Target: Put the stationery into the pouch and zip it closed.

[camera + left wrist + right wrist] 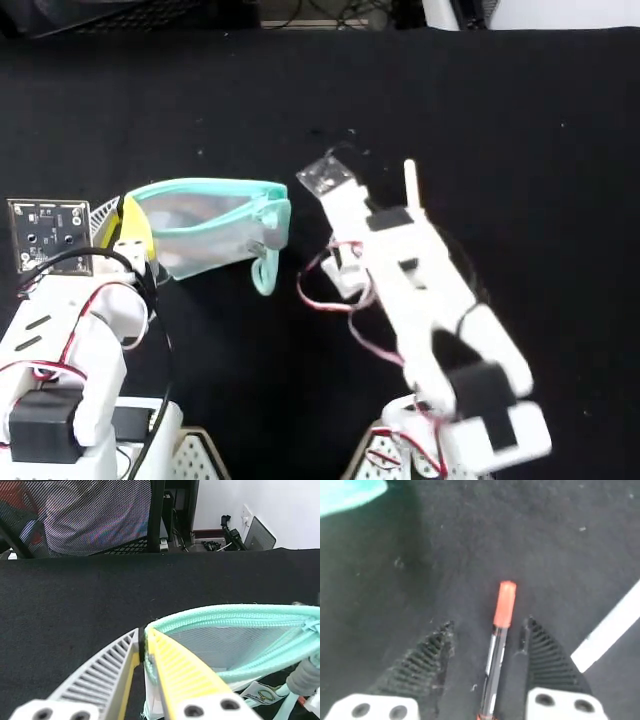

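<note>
Between the spread-open fingers of the right end effector (487, 625) lies an orange-capped pen (504, 605) on the black counter (545, 530), with a white stick (610, 630) just beside it, while the left end effector (145, 645) is clamped on one end of the teal mesh pouch (240, 635), which sits left of the pen.

At left, pouch (205, 225) in left hand (143, 636); at right, pen (504, 605) between right hand's (488, 623) fingers (545, 655), stick (607, 635) just beside.

Pen (499, 645): lower end cut off at edge in R wrist view; white stick (610, 635) too. Pouch (240, 630) cropped in L wrist view, contents unclear thru mesh.
</note>
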